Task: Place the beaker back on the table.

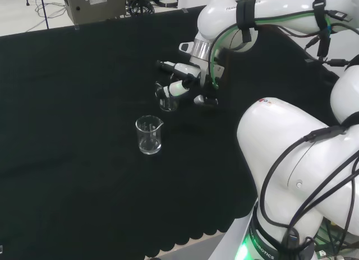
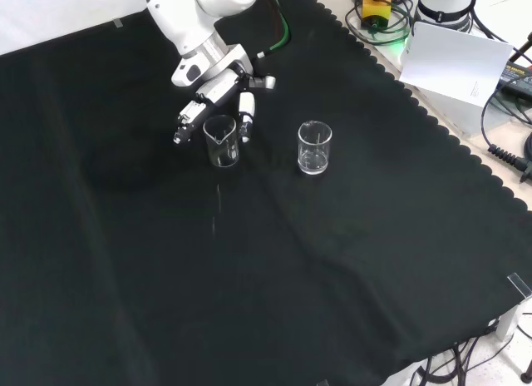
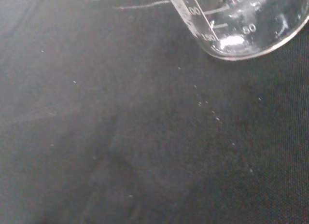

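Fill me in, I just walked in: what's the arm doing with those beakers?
The hand has its fingers on either side of a clear beaker low down by the black cloth; whether its base touches the cloth is hard to tell. A second beaker stands free on the cloth, to its right in the front view.

Two things stand in the way at the black-clothed tabletop (image 2: 249, 303): the clear glass beaker with a spout (image 2: 222, 141) (image 1: 167, 97) (image 3: 241, 21) beside the black and white robot hand (image 2: 218, 99) (image 1: 182, 80), and a second clear glass beaker (image 2: 315, 147) (image 1: 149, 135). In the front view the second beaker stands to the right of the spouted beaker, apart from it, with a strip of bare cloth between them. Below and left of the spouted beaker in that view the cloth lies bare. In the wrist view, bare cloth lies beside the spouted beaker's base.
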### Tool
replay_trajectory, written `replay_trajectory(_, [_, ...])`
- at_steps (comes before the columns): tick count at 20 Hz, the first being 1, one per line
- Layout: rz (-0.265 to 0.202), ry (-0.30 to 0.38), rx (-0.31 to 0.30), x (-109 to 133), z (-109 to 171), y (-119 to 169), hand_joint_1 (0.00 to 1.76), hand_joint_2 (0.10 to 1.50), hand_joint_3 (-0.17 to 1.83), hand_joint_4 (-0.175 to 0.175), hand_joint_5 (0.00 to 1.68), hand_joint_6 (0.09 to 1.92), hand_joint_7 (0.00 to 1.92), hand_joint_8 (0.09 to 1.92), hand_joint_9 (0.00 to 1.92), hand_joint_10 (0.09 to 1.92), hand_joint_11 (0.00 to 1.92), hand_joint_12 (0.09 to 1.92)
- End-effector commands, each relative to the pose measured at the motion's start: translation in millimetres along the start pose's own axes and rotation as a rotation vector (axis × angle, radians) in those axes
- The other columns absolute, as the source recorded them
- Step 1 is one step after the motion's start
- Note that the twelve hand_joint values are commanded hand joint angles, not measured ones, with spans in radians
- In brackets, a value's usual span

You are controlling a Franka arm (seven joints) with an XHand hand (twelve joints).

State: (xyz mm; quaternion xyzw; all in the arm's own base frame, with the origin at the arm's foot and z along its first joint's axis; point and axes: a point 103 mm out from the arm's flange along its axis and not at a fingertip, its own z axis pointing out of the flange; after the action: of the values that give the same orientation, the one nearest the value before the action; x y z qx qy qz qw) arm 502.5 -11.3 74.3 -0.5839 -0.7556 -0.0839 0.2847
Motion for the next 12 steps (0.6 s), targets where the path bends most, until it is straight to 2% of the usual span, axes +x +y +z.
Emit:
replay_trajectory(1, [-0.010,-0.064,-0.048,20,-26,-19,0.65,0.91,-0.17,0.006,0.04,0.09,0.00,0.09,0.15,0.09,0.00,1.18])
replay_trajectory(12, [0.018,-0.160,-0.091,61,-76,-82,0.65,0.91,-0.17,-0.008,0.10,0.09,0.11,0.09,0.28,0.09,0.00,1.22])
